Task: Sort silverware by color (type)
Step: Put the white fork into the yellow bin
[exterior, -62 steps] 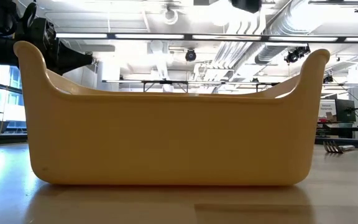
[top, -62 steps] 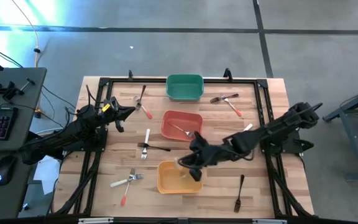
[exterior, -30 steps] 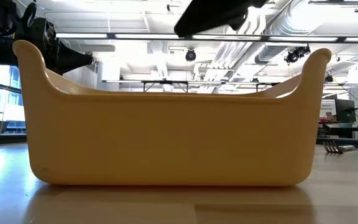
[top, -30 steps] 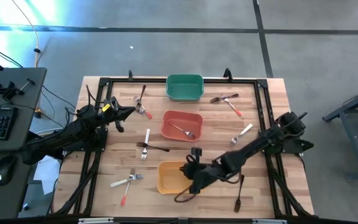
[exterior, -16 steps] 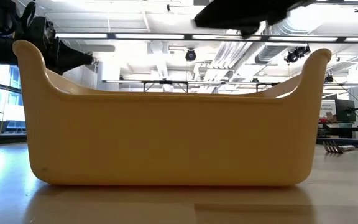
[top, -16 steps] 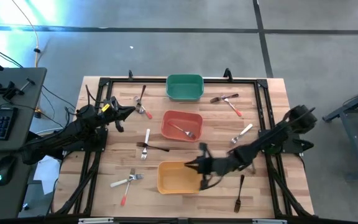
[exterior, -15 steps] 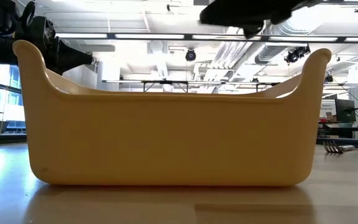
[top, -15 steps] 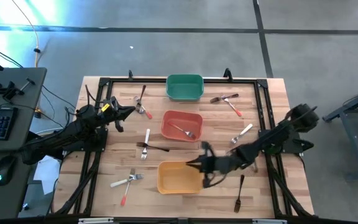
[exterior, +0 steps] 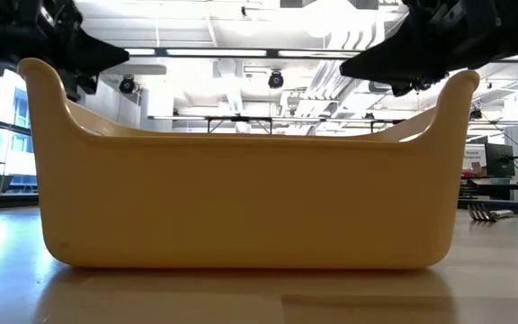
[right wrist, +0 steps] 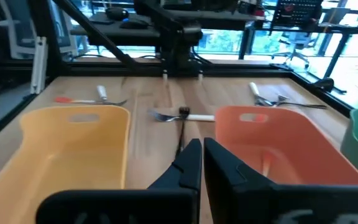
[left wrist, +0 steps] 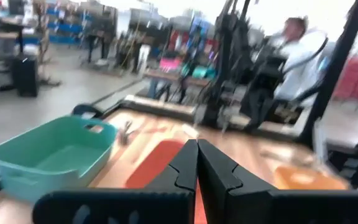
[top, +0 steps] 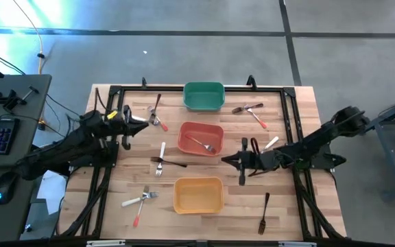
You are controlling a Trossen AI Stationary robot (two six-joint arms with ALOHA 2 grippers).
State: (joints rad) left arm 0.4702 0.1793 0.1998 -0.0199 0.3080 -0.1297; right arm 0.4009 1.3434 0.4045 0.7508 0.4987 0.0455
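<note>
My right gripper [top: 243,165] has pulled back from the yellow bin [top: 197,195], fingers pressed together, empty; delivery done, I judge; left gripper [top: 145,121] stirs, pressed together; forks [top: 142,199] wait scattered on the table.

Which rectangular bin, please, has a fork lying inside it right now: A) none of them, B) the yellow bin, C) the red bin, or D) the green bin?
C: the high view shows a fork inside the red bin, while the green bin and yellow bin show only bare floors.
</note>
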